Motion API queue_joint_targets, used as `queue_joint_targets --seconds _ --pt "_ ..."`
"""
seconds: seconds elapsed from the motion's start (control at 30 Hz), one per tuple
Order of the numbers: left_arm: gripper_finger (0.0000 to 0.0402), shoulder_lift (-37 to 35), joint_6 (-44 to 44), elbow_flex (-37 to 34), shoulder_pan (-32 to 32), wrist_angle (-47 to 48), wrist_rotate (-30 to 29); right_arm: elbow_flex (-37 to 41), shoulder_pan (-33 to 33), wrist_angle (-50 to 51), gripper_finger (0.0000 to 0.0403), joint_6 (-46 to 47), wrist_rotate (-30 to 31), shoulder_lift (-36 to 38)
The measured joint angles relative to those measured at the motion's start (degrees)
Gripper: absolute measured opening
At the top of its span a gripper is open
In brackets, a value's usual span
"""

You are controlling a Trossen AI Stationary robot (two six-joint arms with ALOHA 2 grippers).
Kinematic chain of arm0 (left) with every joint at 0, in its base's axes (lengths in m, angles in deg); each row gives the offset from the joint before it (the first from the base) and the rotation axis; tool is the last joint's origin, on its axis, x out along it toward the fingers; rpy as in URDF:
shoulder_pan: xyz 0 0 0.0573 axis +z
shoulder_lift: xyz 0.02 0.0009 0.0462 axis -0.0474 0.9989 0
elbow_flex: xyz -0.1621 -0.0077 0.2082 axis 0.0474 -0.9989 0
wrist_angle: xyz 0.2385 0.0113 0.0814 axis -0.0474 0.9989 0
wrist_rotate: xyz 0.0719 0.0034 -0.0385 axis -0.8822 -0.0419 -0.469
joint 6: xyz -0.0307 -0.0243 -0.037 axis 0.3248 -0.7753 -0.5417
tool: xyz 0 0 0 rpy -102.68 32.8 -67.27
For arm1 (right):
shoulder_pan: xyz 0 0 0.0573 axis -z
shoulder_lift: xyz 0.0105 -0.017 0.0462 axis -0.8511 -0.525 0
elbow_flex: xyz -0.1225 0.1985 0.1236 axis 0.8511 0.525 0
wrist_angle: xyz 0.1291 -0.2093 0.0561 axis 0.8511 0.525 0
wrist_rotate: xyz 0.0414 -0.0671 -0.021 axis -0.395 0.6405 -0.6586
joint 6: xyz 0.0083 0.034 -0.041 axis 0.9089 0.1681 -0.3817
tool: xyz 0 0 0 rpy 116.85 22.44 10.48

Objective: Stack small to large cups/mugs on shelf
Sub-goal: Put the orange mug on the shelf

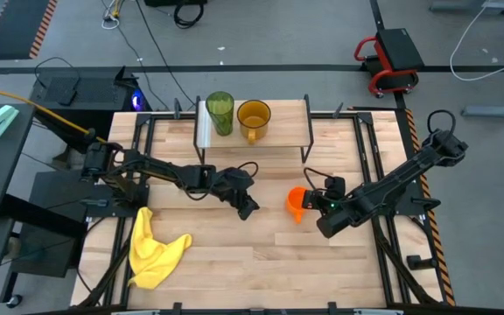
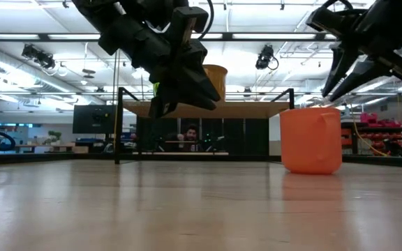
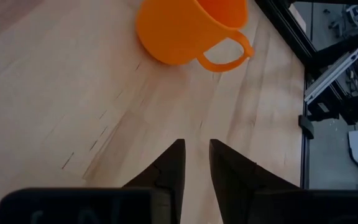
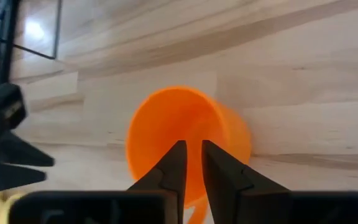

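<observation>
The orange mug (image 1: 297, 203) stands upright on its base on the table, right of centre, also seen in the low view (image 2: 311, 139). My right gripper (image 4: 192, 149) hovers just above the mug's rim on the handle side. Its fingers are a little apart with nothing between them, and the low view shows it (image 2: 330, 94) clear of the mug. My left gripper (image 3: 196, 152) hangs above the bare table to the mug's left, slightly open and empty. The green tumbler (image 1: 220, 112) and the amber mug (image 1: 254, 118) stand side by side on the shelf (image 1: 278, 136) at the far edge.
A yellow cloth (image 1: 151, 249) lies crumpled near the table's front left. Black frame rails (image 1: 370, 157) run along the table's sides. Bare wood lies between the two grippers and the front edge. A person shows in the room behind the shelf in the low view.
</observation>
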Motion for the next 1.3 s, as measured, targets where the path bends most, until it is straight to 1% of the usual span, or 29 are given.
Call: queue_joint_targets --seconds 0.23,0.33,0.47,0.6,0.77,1.07,1.3 --pt "0.0078 0.0 0.11 0.0 0.08 0.09 0.0 0.0 0.04 6.7 0.0017 3.7 -1.24 0.03" --pt "0.008 0.0 0.13 0.0 0.08 0.25 0.0 0.0 0.81 7.61 0.0005 3.6 -3.35 -0.14" --pt "0.0083 0.0 0.17 0.0 0.08 0.63 0.0 0.0 1.98 8.49 0.001 3.47 -5.62 -0.55" --pt "0.0084 0.0 0.22 0.0 0.08 1.34 0.0 0.0 3.05 8.52 0.0004 2.7 -7.15 -1.66" --pt "0.0079 0.0 0.3 0.0 0.08 1.81 0.0 0.0 3.9 6.93 0.0004 2.02 -8.92 -3.07" --pt "0.0085 0.0 0.3 0.02 0.08 2.29 0.0 0.0 5.19 4.16 0.0002 -0.46 -8.94 -3.12" --pt "0.0078 0.0 0.34 0.02 0.08 2.72 0.02 0.0 7.47 -0.54 0.0002 -5.27 -8.94 -3.12"
